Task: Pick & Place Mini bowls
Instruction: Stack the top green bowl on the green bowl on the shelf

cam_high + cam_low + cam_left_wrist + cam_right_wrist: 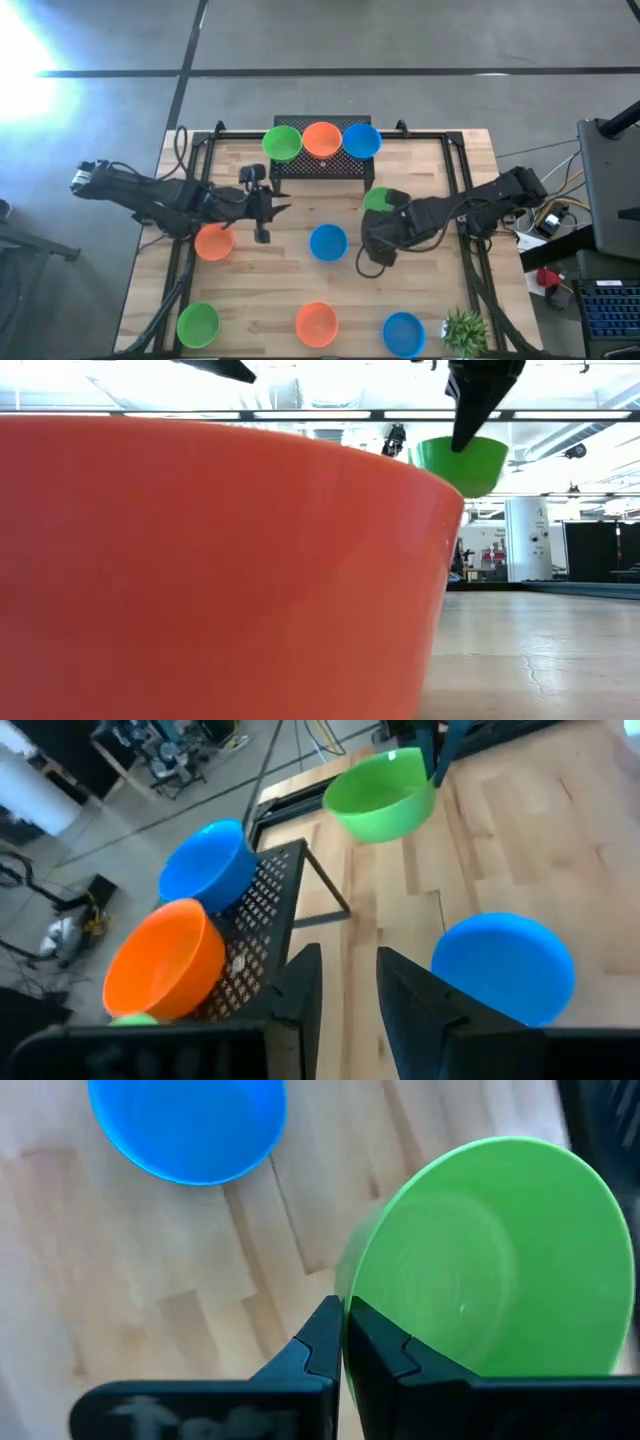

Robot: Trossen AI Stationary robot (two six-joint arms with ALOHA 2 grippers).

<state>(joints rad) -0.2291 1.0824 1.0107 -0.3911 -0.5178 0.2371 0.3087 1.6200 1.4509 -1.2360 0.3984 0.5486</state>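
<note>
right gripper (340,1342): I have it pinched on the rim of a green bowl (490,1260), lifted clear of the worktop (430,300) mid-table, ready to carry.
left gripper (348,982): fingers apart, empty, near the black rack (318,166).
rack: green, orange, blue bowls along the worktop's far edge.
remaining bowls: I judge five loose.

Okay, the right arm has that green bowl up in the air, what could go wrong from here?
1. The right gripper pinches only the rim of the green plastic mini bowl, which hangs tilted above the table; it may slip or swing loose.
2. The black mesh rack already carries green, orange and blue bowls side by side, so setting another there may knock one off.
3. The left gripper, open, hovers near the rack; the arms may crowd each other.
</note>
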